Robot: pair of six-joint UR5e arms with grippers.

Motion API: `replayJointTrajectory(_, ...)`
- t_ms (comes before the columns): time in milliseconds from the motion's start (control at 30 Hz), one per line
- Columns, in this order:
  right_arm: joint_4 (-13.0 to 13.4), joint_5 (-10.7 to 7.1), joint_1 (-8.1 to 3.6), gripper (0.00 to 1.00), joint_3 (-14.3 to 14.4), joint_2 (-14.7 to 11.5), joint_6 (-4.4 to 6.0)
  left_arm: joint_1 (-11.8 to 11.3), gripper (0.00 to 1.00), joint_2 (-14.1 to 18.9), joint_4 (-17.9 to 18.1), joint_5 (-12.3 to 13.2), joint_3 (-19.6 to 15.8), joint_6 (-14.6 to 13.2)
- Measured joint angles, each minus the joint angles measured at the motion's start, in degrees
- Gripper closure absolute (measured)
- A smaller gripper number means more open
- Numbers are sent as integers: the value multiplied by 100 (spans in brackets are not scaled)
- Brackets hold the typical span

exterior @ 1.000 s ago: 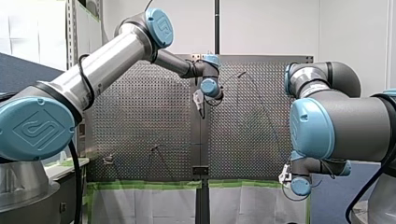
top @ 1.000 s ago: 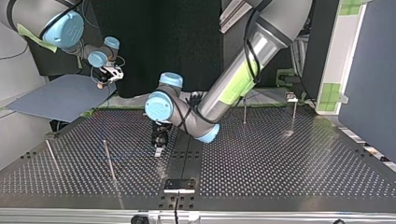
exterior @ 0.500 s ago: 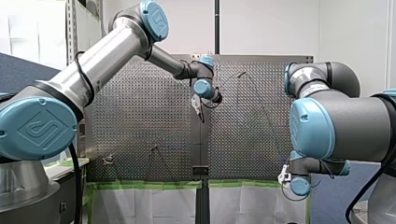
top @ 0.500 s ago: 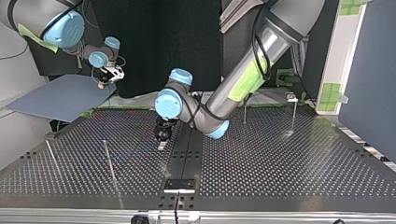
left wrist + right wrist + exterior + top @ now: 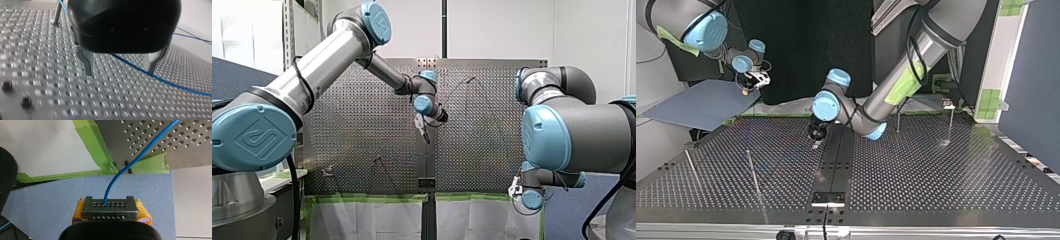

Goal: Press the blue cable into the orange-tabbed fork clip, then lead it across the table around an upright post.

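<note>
Arms stand well apart here. The right gripper (image 5: 110, 206) hangs off the table (image 5: 936, 175), past its corner at the top view's far left, over a blue-grey panel (image 5: 701, 105). Its wrist camera shows the jaws closed on one end of the blue cable (image 5: 117, 176), with yellow pads (image 5: 143, 213) on either side of a perforated metal block. From that grip the cable curves up and crosses the table edge where green tape (image 5: 95, 142) is stuck down, then continues over the holes. The left arm reaches in from the top view's upper right to the middle of the table. There the left gripper (image 5: 816, 141) points down, low over the surface and just beside the dark central strip (image 5: 836, 160). Seen from its own wrist, its two metal fingers (image 5: 86, 62) are spread wide and clamp nothing. The cable passes through the gap between them, close by one fingertip, though I cannot tell whether it touches. Behind the black gripper body the cable heads toward an upright post (image 5: 57, 15) and passes right beside it. A second thin stretch of blue shows further off, beyond the gripper. In the top view two thin rods (image 5: 752, 172) stand at the left of the table, and two more uprights (image 5: 897, 120) stand at the far right.
</note>
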State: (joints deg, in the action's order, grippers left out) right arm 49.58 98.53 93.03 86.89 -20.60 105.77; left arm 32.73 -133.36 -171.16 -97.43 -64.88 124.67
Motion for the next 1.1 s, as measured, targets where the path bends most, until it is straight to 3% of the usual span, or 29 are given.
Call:
replayJointTrajectory(267,0,-4,4,98,0,1,-2,-52,0,25,-101,-245,-344,395)
replayJointTrajectory(400,0,-7,4,98,-3,1,-2,-29,0,37,-122,-289,-384,451)
replayJointTrajectory(800,-6,-8,4,98,-6,-1,-2,111,0,356,35,-274,-636,237)
replayJointTrajectory(1100,-7,-22,7,98,-8,0,-2,200,0,799,-178,-619,-1034,-179)
